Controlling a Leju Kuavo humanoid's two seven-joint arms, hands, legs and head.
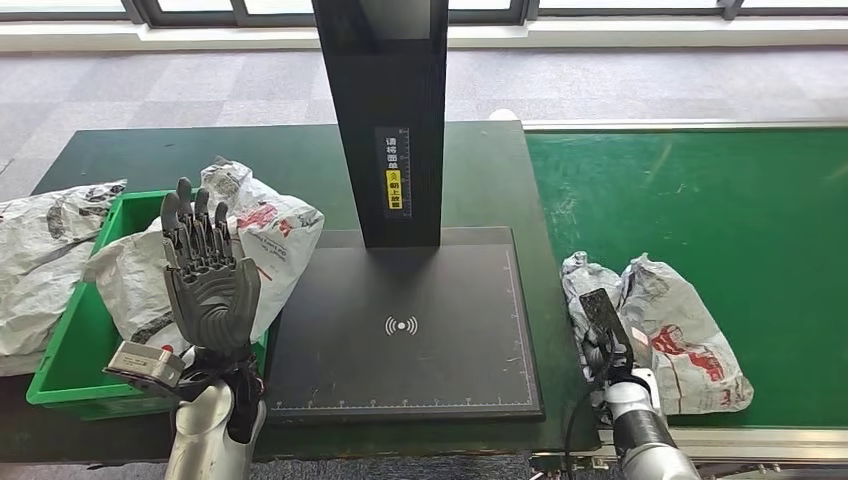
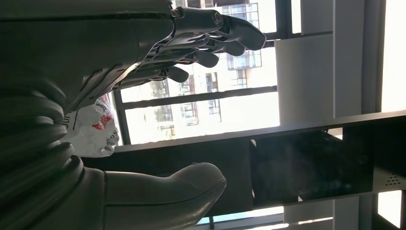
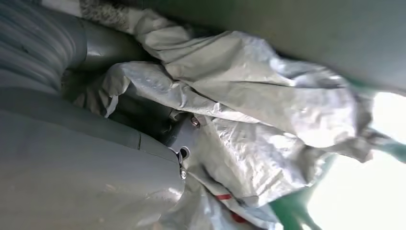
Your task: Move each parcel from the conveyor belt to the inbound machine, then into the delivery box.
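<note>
So the right hand [image 1: 603, 335] is down on the green conveyor belt [image 1: 740, 210], buried in a crumpled grey parcel [image 1: 675, 335] with red print on it. From the right wrist view the plastic [image 3: 268, 143] is bunched up all around the fingers [image 3: 184, 132], so it looks like they're closed into the bag, holding it. The parcel sits near the front edge of the belt, just beside the dark desk [image 1: 250, 160].

The left hand [image 1: 208, 275] is raised upright with nothing in it, fingers [image 1: 190, 215] straight up and only slightly apart, thumb [image 2: 191, 184] out to the side in the left wrist view. It hovers over the green delivery box [image 1: 70, 350], which has another grey parcel [image 1: 265, 235] stuffed in it, spilling over the rim toward the scanner. A third bag [image 1: 45, 250] lies beside the box, on its left.

The inbound machine [image 1: 400, 330] is in the middle, a flat black pad with a tall black post [image 1: 385, 110], nothing lying on it.
</note>
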